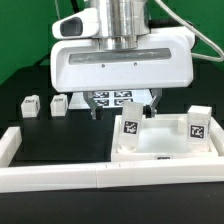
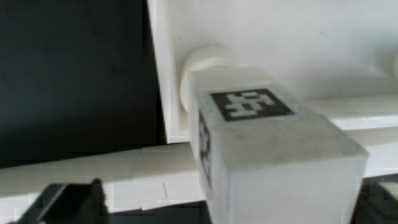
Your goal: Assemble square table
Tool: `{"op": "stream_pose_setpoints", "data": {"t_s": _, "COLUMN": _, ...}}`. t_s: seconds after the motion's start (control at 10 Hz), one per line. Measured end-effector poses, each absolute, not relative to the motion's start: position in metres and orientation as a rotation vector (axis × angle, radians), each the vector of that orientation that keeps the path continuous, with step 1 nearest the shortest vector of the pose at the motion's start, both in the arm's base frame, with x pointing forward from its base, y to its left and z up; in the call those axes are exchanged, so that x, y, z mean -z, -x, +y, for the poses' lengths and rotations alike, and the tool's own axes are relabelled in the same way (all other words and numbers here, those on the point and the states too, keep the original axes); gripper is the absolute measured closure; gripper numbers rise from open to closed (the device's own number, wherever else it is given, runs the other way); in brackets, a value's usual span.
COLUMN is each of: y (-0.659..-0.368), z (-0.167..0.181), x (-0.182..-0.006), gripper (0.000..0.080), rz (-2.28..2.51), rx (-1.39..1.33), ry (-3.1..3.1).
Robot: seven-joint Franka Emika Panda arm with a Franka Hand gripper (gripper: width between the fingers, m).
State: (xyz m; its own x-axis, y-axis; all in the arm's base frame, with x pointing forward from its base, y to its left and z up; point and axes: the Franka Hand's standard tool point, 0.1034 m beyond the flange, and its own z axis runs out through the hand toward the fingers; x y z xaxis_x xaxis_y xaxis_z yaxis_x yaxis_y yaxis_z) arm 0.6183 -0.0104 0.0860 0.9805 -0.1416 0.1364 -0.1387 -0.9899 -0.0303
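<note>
- Hovering low over the tabletop's left side, the gripper had its jaws spread wide and held nothing.
- In the wrist view the gripper straddled the left standing leg. 1 dark fingertip was clearly apart from it. The other sat at the picture's edge, and I could not tell whether it touched.
- The tabletop lay on the black table at the exterior view's right, just beside the border wall.
- 2 legs stood on the tabletop, tags showing: the left standing leg, leaning right, at a rounded corner socket, and the right upright leg.
- 2 more lay well apart from it at the exterior view's left: the outer loose leg and the inner loose leg.
- The marker board showed under the wrist.
</note>
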Motion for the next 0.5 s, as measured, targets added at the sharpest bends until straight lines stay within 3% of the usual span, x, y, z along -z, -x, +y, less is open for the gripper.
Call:
{"op": "stream_pose_setpoints", "data": {"t_s": 0.2, "y": -0.6181, "z": -0.0102, "x": -0.0857, "gripper": 0.0409, "rz": 0.269, "rx": 0.215, "ry": 3.1}}
{"op": "stream_pose_setpoints", "data": {"t_s": 0.3, "y": -0.6181, "z": -0.0094, "x": -0.0855, "gripper": 0.0409, "rz": 0.392, "rx": 0.212, "ry": 3.078}}
{"op": "stream_pose_setpoints", "data": {"t_s": 0.4, "y": -0.6182, "z": -0.0089, "x": -0.0855, "gripper": 0.0509, "rz": 0.469, "rx": 0.211, "ry": 3.06}}
{"op": "stream_pose_setpoints", "data": {"t_s": 0.5, "y": -0.6181, "z": -0.0083, "x": -0.0853, "gripper": 0.0509, "rz": 0.575, "rx": 0.208, "ry": 3.036}}
